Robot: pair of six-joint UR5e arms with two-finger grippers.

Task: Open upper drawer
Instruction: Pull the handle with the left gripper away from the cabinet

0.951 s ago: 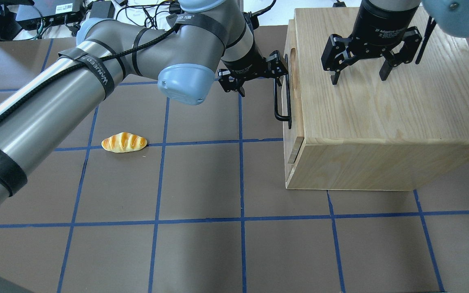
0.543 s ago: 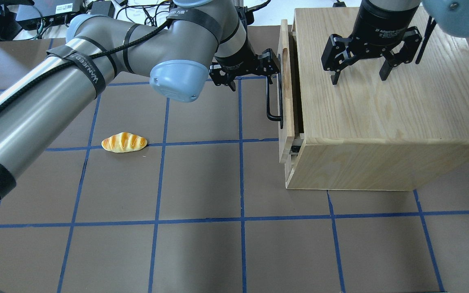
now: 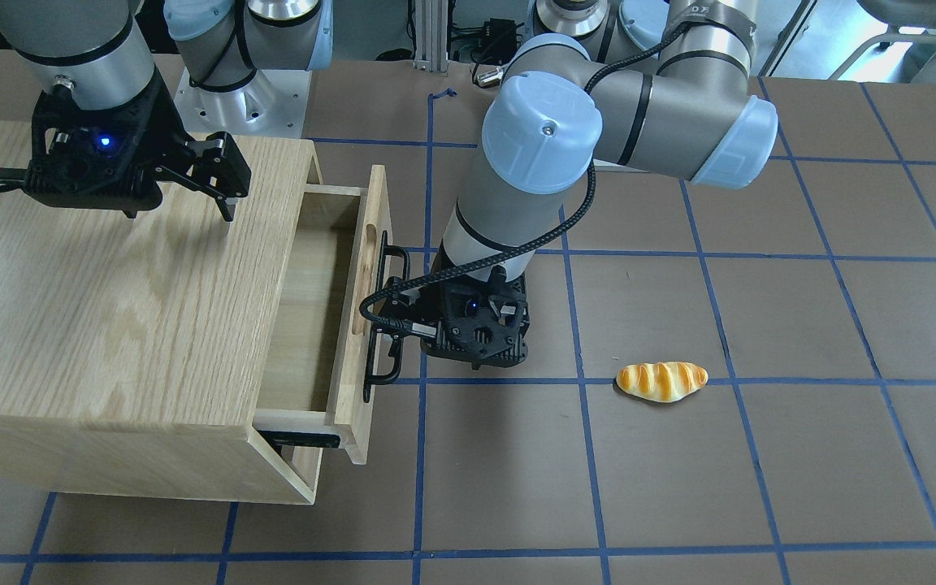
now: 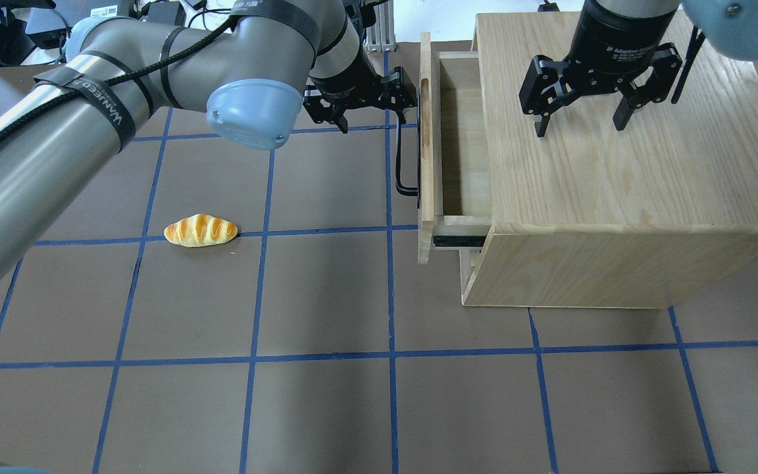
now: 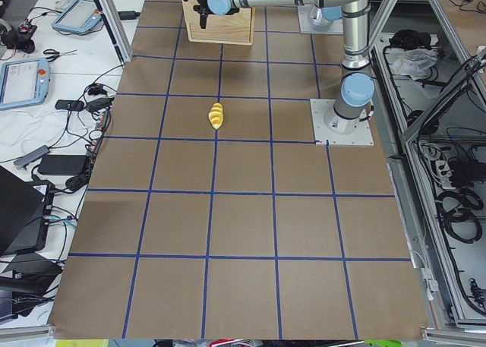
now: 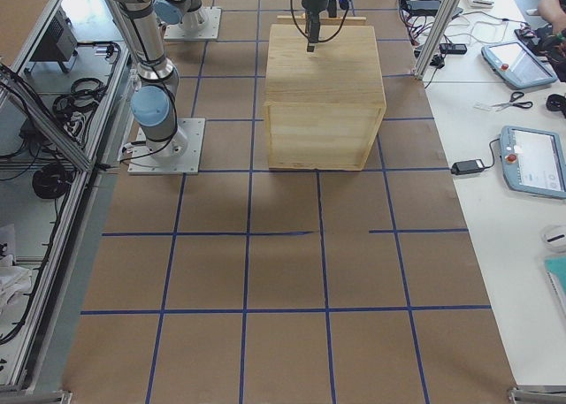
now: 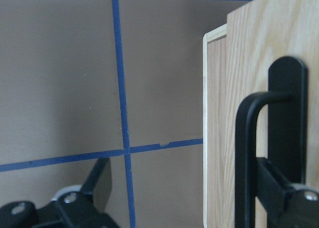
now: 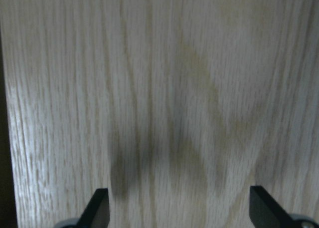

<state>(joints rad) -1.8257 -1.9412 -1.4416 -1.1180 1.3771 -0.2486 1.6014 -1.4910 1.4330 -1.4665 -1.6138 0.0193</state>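
Note:
The upper drawer (image 4: pixel 426 131) of the oak cabinet (image 4: pixel 616 184) stands part-way out, and its pale interior (image 3: pixel 305 317) shows. Its black bar handle (image 4: pixel 405 158) faces my left gripper (image 4: pixel 379 112). In the left wrist view (image 7: pixel 187 188) the jaws are wide apart, and one finger (image 7: pixel 276 185) is hooked behind the handle (image 7: pixel 246 153) against the drawer front (image 7: pixel 249 48). My right gripper (image 4: pixel 581 125) is open, with its fingertips above the cabinet top (image 8: pixel 174 88). In the front view it (image 3: pixel 179 207) stands near the top's far edge.
A toy bread roll (image 4: pixel 201 230) lies on the brown mat with blue grid lines, left of the drawer. It also shows in the front view (image 3: pixel 661 381). Cables and boxes (image 4: pixel 89 20) lie beyond the mat's far edge. The cabinet (image 6: pixel 325 86) fills the table's right part.
My left gripper has moved left with the handle, and the upper drawer has slid from shut to part-way out. My right gripper has stayed above the cabinet top.

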